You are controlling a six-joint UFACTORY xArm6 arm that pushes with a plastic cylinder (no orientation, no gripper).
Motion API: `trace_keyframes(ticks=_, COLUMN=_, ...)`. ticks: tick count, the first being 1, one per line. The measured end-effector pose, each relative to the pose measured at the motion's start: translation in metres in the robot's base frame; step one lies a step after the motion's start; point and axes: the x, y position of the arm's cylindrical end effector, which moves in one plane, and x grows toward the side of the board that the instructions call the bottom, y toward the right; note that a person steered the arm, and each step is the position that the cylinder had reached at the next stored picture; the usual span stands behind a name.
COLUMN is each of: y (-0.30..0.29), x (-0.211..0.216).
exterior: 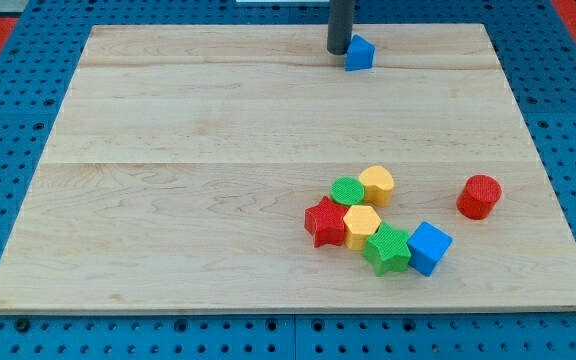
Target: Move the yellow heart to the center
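Note:
The yellow heart [376, 185] lies right of the board's middle, at the top of a cluster of blocks, touching a green round block [348, 191] on its left. My tip [338, 52] is far from it, at the view's top edge of the board, just left of a small blue triangular block [359, 52]. The rod runs up out of the frame.
Below the heart sit a yellow hexagon [361, 226], a red star [325, 221], a green star [387, 249] and a blue cube [428, 247], packed together. A red cylinder [479, 196] stands alone to the right. The wooden board [168, 200] lies on blue pegboard.

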Motion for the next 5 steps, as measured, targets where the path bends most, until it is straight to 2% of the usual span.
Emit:
trace_keyframes(ticks=1, y=0.025, x=0.001)
trace_keyframes(ticks=2, y=0.020, x=0.008)
trace_keyframes(ticks=4, y=0.060, x=0.101)
trace_keyframes(ticks=5, y=0.060, x=0.151)
